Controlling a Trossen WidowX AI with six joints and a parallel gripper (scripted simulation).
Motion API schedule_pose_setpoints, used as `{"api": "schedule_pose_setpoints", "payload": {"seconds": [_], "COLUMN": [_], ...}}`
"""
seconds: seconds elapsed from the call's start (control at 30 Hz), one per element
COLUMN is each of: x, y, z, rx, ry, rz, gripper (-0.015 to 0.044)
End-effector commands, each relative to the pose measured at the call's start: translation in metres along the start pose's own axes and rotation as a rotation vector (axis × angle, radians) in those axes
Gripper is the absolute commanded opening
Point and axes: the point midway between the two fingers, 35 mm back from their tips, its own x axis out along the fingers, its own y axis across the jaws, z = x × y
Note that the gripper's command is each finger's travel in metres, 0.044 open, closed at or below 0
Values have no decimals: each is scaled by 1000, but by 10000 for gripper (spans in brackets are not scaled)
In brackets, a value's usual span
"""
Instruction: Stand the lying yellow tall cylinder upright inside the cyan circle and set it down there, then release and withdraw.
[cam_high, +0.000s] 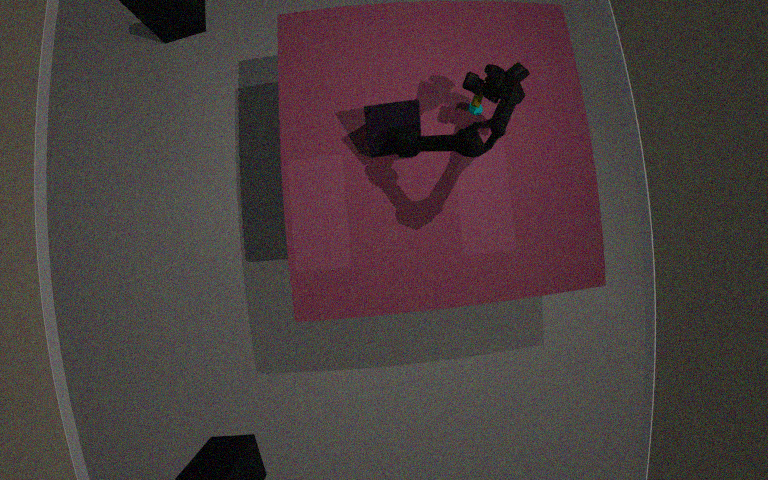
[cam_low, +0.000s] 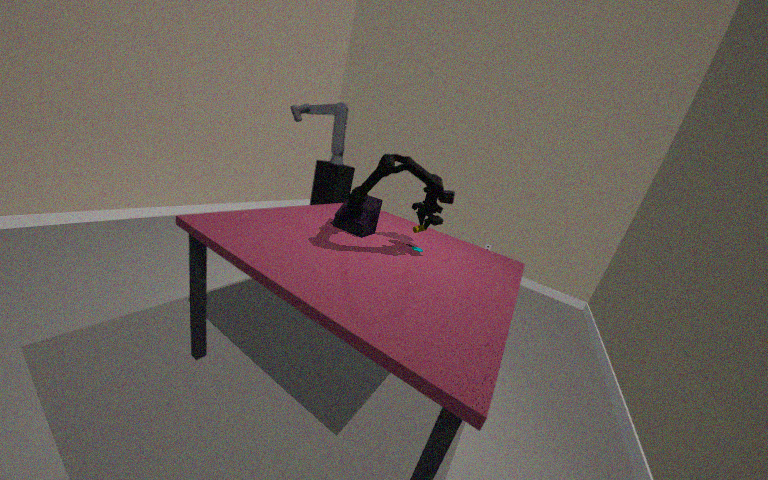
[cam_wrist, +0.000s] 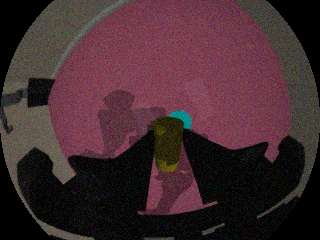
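The yellow cylinder (cam_high: 476, 101) (cam_low: 419, 228) (cam_wrist: 168, 145) is held in the air between the fingertips. It lies close to level in the exterior view, not upright. My gripper (cam_low: 421, 228) (cam_wrist: 168, 133) is shut on it, pointing down over the table. The cyan circle (cam_high: 475, 110) (cam_low: 417, 249) (cam_wrist: 185, 120) lies flat on the table below the cylinder, with a gap between them in the exterior view. In the wrist view the cylinder's far end covers part of the circle. The fingertips are hard to make out in the top view.
The pink-red table (cam_high: 396, 271) (cam_low: 362, 294) carries the arm's dark base box (cam_high: 393, 121) (cam_low: 362, 217). The arm's shadow falls on the table around the circle. A grey arm (cam_low: 339, 133) on a black pedestal (cam_low: 332, 182) stands beyond the table.
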Motion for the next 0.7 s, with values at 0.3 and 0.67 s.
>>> {"api": "schedule_pose_setpoints", "payload": {"seconds": [0.3,0.67], "x": [2,7], "y": [-1,-1], "z": [1,2], "rx": [8,11], "ry": [-99,-175], "rz": [43,75], "gripper": [105,105]}}
